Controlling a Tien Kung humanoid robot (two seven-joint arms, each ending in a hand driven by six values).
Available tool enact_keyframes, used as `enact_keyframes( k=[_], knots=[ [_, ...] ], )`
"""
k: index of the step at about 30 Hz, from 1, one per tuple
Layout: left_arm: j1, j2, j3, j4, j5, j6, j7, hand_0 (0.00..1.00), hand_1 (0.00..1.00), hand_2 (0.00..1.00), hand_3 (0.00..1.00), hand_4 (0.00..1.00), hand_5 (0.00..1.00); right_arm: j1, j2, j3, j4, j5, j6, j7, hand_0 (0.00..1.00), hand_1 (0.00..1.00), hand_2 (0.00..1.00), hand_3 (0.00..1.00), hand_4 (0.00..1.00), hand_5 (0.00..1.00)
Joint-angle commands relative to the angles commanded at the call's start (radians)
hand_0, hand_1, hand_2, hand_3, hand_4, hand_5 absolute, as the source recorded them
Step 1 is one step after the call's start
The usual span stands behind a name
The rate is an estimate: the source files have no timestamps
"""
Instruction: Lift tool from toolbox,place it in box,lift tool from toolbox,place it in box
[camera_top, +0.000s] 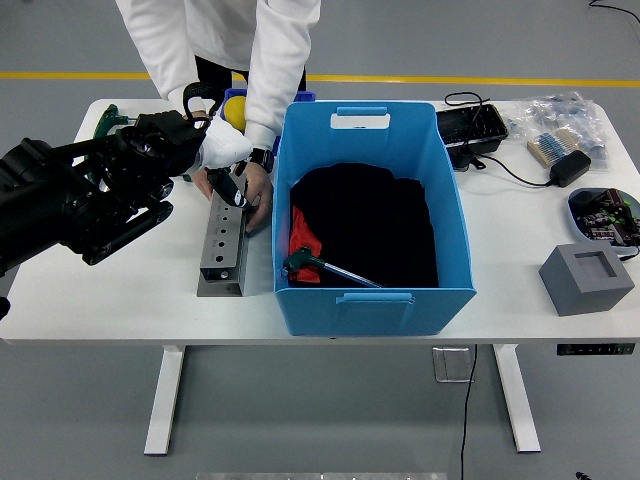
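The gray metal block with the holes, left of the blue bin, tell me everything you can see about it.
The gray metal block is a long, narrow bar that looks like steel, lying flat on the white table, running from near to far. A row of round holes runs along its top face. It sits just left of the blue bin. At its far end a person's hand rests against it, and the left robot hand hovers close by.

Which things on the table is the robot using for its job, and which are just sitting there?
For the job:
- left hand, holding a tool
- grey tool rack, steadied by a person's hand
- blue box, with one tool inside

Just lying about:
- grey foam block
- black charger
- black tray
- plastic bags
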Motion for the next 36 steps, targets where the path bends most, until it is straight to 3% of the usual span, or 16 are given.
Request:
enact_keyframes(
  k=[36],
  knots=[
    [-0.026, -0.021, 0.092, 0.008, 0.089, 0.009, -0.024, 0.594, 0.588, 0.589, 0.574, 0.854, 0.712, 0.002, -0.005, -0.010, 0.003, -0.004, -0.002, 0.001, 0.674, 0.641, 0.706, 0.574, 0.781, 0.729]
  ],
)
